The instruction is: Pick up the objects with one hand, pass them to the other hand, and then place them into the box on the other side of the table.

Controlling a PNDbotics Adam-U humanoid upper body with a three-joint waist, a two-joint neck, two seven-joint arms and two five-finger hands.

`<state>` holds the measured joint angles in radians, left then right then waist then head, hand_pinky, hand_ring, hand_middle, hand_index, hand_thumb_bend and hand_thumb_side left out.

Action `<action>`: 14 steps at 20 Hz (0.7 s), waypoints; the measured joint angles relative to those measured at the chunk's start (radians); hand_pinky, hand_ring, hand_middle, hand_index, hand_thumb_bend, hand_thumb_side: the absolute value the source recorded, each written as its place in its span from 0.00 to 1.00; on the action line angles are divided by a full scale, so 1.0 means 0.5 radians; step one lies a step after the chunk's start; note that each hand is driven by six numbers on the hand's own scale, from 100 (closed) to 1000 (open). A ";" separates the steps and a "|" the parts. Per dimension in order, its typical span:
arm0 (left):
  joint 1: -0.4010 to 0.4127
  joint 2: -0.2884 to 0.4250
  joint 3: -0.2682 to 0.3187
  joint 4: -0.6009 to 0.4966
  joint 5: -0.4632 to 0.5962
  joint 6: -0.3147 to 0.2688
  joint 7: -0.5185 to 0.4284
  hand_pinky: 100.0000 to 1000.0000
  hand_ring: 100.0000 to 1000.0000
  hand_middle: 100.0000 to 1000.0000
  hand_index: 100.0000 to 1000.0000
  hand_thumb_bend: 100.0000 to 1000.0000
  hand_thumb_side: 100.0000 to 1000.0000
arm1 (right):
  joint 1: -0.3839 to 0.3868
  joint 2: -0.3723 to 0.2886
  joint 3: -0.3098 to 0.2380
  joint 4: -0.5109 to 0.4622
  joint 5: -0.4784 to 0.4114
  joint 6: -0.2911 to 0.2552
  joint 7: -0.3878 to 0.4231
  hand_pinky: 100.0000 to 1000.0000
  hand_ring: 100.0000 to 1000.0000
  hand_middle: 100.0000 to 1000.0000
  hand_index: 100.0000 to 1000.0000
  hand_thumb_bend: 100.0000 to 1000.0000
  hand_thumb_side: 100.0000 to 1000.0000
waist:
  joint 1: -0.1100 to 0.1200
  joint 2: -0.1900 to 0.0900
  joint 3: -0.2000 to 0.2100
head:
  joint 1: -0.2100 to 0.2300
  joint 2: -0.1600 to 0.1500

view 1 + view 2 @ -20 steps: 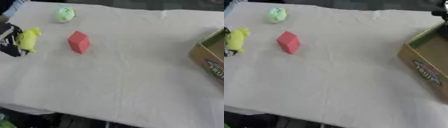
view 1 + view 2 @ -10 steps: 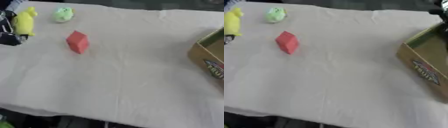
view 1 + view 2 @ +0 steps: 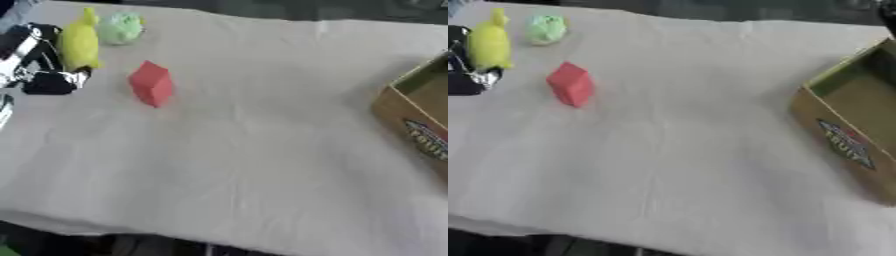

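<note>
Gripping the yellow object [image 3: 80, 42] left of the red block [image 3: 152, 83], the left hand [image 3: 39, 65] curls round it; its long axis stands upright. Cut off, the box [image 3: 852, 120] sits far right.

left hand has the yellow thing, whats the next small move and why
Probably carry it toward the table's middle for the handover. The left hand is curled round the yellow object at the far left, while the cardboard box sits at the right edge. The right hand is not clearly visible yet.
</note>
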<state>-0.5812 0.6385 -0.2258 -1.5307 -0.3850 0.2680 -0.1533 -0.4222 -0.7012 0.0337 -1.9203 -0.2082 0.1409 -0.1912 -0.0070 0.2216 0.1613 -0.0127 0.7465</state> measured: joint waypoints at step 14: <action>-0.012 -0.298 -0.080 -0.061 0.005 -0.235 0.221 0.33 0.35 0.33 0.45 0.01 0.08 | -0.054 -0.069 0.072 -0.116 0.142 -0.080 0.204 0.97 0.75 0.76 0.88 0.13 0.62 | -0.027 0.000 -0.007 | -0.070 -0.038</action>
<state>-0.5873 0.4896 -0.2656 -1.5609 -0.3825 0.1506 -0.0430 -0.4494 -0.7356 0.0698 -1.9784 -0.1371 0.1009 -0.0895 -0.0207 0.2218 0.1578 -0.0475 0.7274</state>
